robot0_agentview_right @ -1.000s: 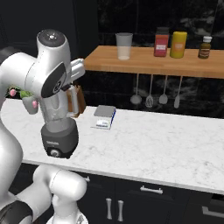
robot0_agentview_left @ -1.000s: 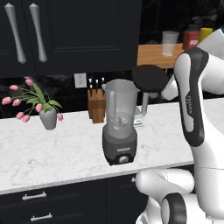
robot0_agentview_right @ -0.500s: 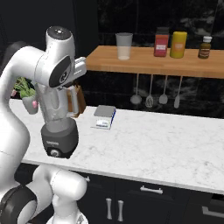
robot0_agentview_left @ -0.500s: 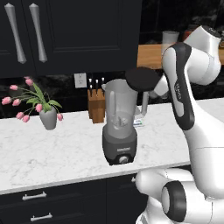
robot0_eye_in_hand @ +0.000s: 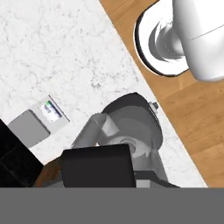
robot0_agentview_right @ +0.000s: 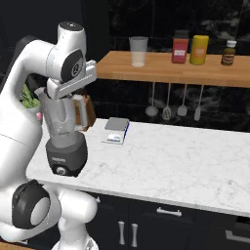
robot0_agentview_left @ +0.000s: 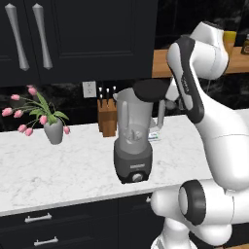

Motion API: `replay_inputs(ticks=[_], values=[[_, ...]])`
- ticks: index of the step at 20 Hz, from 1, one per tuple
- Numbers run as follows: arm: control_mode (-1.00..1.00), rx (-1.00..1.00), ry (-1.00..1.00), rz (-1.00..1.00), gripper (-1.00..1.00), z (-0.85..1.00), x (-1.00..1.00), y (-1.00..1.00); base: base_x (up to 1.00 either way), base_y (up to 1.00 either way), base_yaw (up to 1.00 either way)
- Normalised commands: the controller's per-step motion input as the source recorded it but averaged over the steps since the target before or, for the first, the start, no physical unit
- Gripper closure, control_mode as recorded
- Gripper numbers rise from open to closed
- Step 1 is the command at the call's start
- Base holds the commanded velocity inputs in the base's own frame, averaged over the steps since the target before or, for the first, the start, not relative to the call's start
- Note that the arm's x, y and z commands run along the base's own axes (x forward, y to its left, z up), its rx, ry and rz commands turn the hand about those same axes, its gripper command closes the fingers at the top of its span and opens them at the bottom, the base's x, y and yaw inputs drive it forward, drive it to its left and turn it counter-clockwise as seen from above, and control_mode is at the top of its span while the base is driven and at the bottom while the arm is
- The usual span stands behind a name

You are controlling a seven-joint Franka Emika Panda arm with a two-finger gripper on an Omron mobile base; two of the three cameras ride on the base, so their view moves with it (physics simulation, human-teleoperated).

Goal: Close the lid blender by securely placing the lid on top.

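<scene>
Blender with dark grey base, round front knob, translucent grey jar on white marble bench, flat black lid gripped by hand just above jar's rim

2 base cameras are looking forward and down from behind the arm, sharing the blender and counter. The hand camera is peering straight down, close above the jar.

No text, label, brand or number is legible on the blender, shelf jars or anything else.
</scene>
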Motion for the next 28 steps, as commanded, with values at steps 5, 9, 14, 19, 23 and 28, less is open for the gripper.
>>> replay_inputs(ticks=[5,9,14,19,23,28], values=[[-1.0,-0.01,0.01,0.15,1.0,0.0,0.04,0.41,0.0,0.0,0.0],[-1.0,0.0,0.0,0.15,1.0,0.0,0.03,0.33,0.0,0.0,0.0],[-1.0,0.0,0.0,0.1,1.0,0.0,0.08,0.1,0.0,0.0,0.0],[-1.0,0.0,-0.01,0.07,1.0,0.0,0.22,0.0,0.0,0.0,0.0],[-1.0,0.0,-0.03,0.0,1.0,0.0,0.25,0.0,0.0,0.0,0.0],[-1.0,0.0,0.0,0.0,1.0,0.0,0.2,0.08,0.0,0.0,0.0]])
